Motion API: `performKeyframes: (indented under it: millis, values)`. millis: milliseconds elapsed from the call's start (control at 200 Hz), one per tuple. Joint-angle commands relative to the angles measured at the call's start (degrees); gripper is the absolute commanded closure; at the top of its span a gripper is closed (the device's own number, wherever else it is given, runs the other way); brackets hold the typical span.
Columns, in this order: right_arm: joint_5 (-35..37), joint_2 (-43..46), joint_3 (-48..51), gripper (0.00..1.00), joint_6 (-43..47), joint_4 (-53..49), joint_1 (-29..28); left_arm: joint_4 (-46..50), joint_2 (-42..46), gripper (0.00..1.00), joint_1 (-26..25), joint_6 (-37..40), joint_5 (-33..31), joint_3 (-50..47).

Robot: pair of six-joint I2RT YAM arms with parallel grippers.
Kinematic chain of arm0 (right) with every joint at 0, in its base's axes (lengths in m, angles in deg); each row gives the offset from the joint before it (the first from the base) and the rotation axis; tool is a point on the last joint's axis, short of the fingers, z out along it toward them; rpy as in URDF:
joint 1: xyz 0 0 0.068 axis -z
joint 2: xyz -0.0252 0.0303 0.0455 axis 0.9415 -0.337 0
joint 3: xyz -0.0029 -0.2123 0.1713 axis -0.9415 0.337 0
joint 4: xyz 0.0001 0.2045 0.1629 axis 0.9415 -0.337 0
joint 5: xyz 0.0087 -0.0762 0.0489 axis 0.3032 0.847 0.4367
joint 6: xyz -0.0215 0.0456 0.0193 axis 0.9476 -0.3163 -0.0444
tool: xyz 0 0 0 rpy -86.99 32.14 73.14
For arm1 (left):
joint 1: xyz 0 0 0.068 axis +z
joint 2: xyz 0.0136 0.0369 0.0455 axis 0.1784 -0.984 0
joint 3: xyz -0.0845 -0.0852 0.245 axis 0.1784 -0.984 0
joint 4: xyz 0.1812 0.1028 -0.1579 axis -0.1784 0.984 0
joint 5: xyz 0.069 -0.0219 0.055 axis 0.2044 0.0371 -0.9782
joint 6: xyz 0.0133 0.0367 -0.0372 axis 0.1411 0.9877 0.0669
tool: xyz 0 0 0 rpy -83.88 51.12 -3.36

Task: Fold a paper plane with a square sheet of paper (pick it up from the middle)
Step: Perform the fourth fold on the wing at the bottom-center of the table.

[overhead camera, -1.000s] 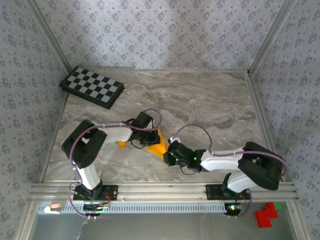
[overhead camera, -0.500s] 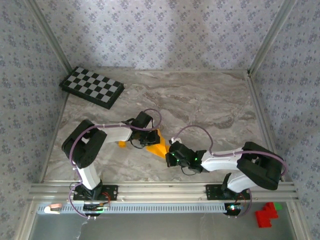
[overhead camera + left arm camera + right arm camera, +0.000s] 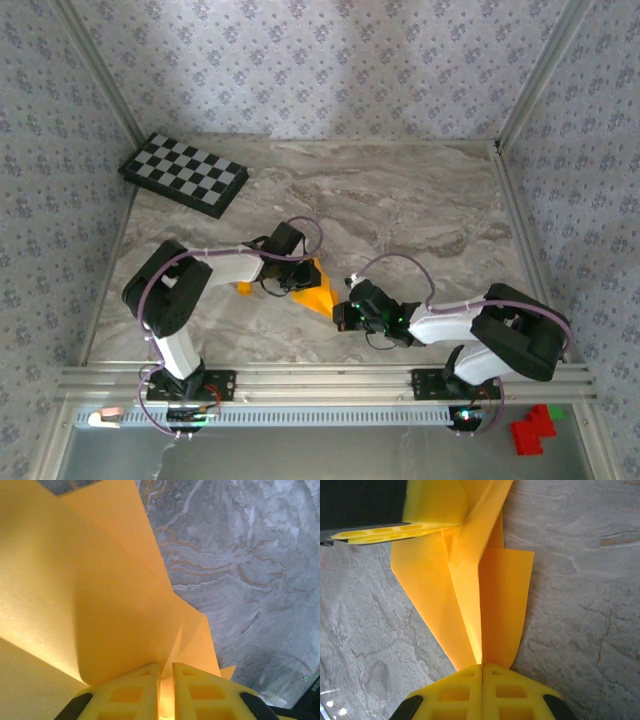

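Marble table (image 3: 430, 190): open surface across the far and right sides. Checkered board (image 3: 185, 175) in the far-left corner, by the rim. Paper plane (image 3: 318, 290) at front middle, well apart from every table edge, held between both claws. Right gripper (image 3: 482, 666) is clamped tight on its narrowing end. Left gripper (image 3: 166, 666) pinches a fold, with a slim gap between its fingers.

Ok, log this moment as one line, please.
stage: mid-fold | left gripper: pinching folded paper | right gripper: shut on its narrow end | checkerboard: far left corner
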Motion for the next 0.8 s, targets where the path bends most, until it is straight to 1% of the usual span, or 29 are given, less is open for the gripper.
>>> performKeyframes:
  millis: [0, 165, 490, 795]
  values:
    - [0.1, -0.57, 1.15, 0.99, -1.39, -1.63, 0.33, 0.9, 2.87, 0.85, -0.37, 0.07, 1.35, 0.07]
    - [0.25, -0.49, 1.11, 0.99, -1.53, -1.93, 0.5, 0.54, 3.3, 0.85, -0.66, 0.18, 1.22, -0.53]
    - [0.95, 0.12, 1.11, 0.97, -1.54, -2.5, 0.7, 0.3, -0.38, 0.86, -0.68, 0.87, 0.82, 0.54]
    - [1.18, 0.14, 0.66, 0.95, -1.35, -3.07, 0.64, 1.15, -0.85, 0.87, -0.5, 1.67, -1.04, 0.1]
